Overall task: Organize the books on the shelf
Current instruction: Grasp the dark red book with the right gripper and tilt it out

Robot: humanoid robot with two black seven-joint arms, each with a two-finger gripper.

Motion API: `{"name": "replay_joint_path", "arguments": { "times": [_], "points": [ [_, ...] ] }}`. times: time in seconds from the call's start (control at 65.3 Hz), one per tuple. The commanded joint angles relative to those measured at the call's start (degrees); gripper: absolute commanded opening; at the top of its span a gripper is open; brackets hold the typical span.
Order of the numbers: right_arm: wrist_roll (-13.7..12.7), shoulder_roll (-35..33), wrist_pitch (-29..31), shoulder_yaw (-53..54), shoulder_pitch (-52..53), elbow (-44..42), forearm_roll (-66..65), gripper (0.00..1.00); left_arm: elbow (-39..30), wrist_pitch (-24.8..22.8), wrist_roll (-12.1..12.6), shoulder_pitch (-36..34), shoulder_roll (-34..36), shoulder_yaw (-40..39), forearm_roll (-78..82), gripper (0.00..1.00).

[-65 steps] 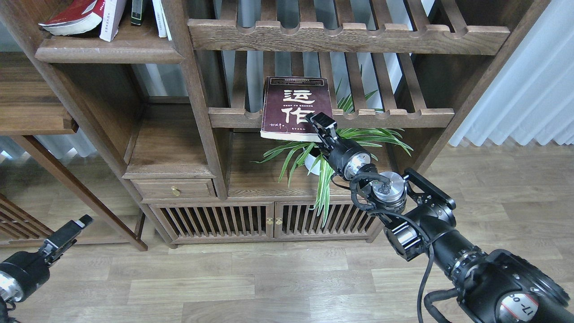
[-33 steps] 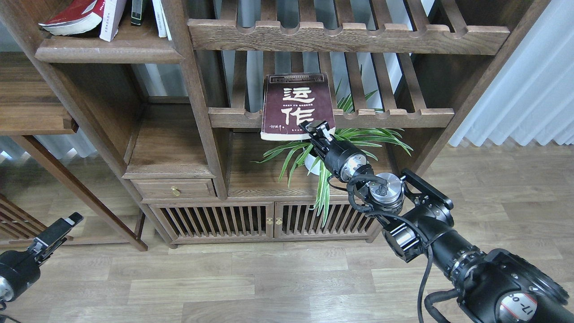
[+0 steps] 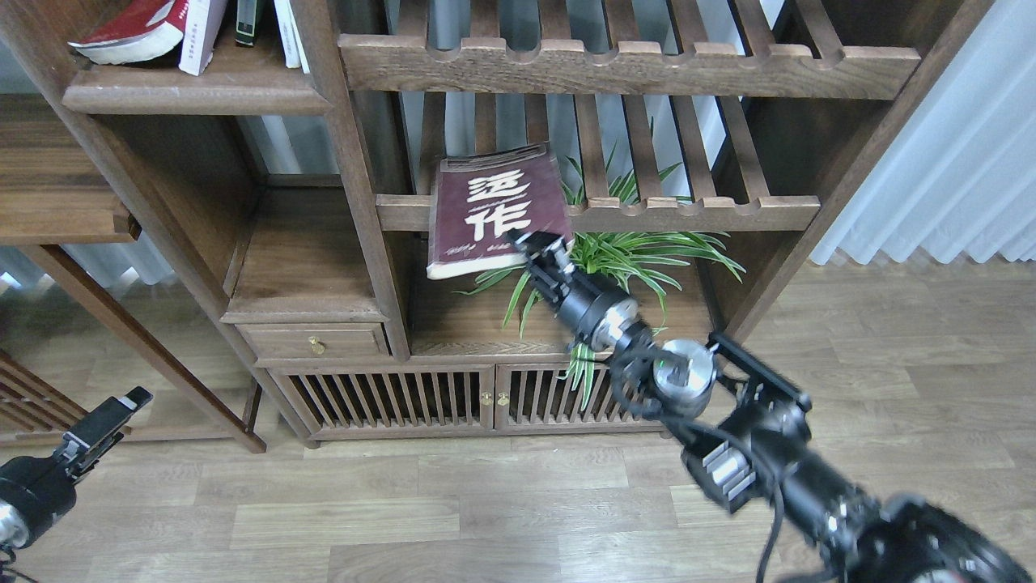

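Note:
The dark maroon book (image 3: 490,212) with big white Chinese characters hangs tilted in front of the slatted rack (image 3: 647,212), lifted and carried to the left. My right gripper (image 3: 541,244) is shut on its lower right corner. The red book (image 3: 133,32) lies leaning on the solid shelf board (image 3: 198,91) at the top left, next to a white-lavender book (image 3: 201,32) and other upright books. My left gripper (image 3: 105,421) hangs low at the bottom left, far from the books; its fingers cannot be told apart.
A potted green plant (image 3: 615,259) stands on the cabinet top just behind my right arm. A bookcase upright (image 3: 356,178) separates the rack bay from the left compartments. A second slatted rack (image 3: 631,65) runs above. White curtains (image 3: 939,162) hang at right.
My right gripper has pulled the maroon book off the slatted rack, moving it left and slightly down, and the book has tilted. My left gripper has shifted only slightly and is moving now.

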Motion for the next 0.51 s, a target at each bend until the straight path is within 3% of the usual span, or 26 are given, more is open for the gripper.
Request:
{"name": "replay_joint_path", "arguments": {
  "times": [0.0, 0.138, 0.26, 0.337, 0.444, 0.49],
  "points": [
    [-0.7, -0.2, 0.3, 0.8, -6.7, 6.9, -0.4, 0.06, 0.9, 0.0, -0.3, -0.1, -1.0, 2.0, -0.7, 1.0],
    [-2.4, -2.9, 2.5, 2.1, -13.9, 10.1, -1.0, 0.06, -0.5, 0.0, 0.0, -1.3, -3.9, 3.1, -8.4, 1.0],
    [-7.6, -2.6, 6.8, 4.0, -19.3, 10.2, -4.8, 0.06, -1.9, 0.0, 0.3, -3.6, -5.2, 7.6, -19.9, 1.0],
    [-12.3, -2.4, 10.0, 5.6, -23.0, 9.9, -6.4, 0.06, -4.4, 0.0, 0.8, -4.2, -4.7, 14.0, -28.7, 1.0],
    [-15.2, -2.3, 12.3, 6.6, -25.1, 9.0, -6.6, 0.07, -7.1, 0.0, 2.4, -5.3, -4.4, 19.2, -34.2, 1.0],
    [-16.5, -2.3, 15.9, 7.0, -25.8, 8.3, -6.4, 0.09, -8.7, 0.0, 2.8, -6.2, -4.5, 21.8, -35.9, 1.0]
  ]
}}
